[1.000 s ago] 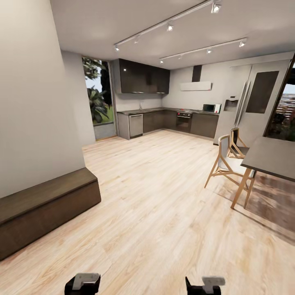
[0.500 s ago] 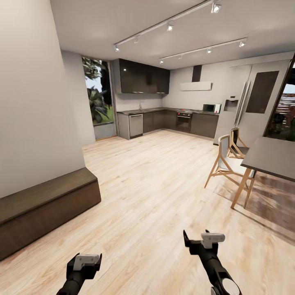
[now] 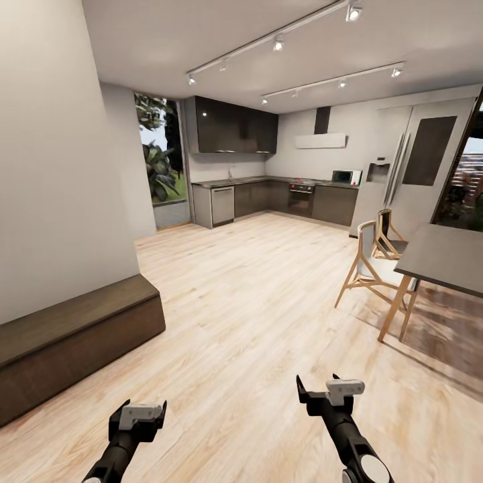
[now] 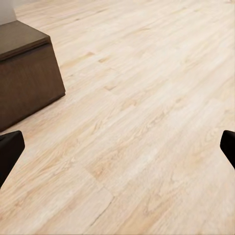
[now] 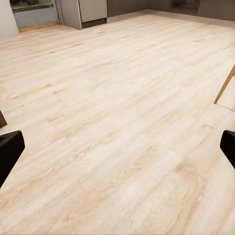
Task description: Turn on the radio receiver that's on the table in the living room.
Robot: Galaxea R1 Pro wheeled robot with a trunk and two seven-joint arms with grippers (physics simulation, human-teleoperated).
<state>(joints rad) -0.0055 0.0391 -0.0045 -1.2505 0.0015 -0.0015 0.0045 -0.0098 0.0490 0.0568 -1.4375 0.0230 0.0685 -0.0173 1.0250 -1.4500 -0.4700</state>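
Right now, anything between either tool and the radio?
Cannot judge: the view holds a kitchen, a dark bench and a dining table. Both tools, left and right, hang open over bare wood floor.

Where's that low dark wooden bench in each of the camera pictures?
Head view: the low bench stands against the left wall.
Left wrist view: its end fills one corner.
Right wrist view: a dark sliver at the edge, too small to tell.
Shared landmark: the light wood floor.

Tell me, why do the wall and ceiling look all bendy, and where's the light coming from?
Head view: the wide lens stretches the wall and ceiling at the picture's edges; track spotlights glow overhead, and daylight enters through the window. Wrist views: the floor looks evenly lit and slightly soft.
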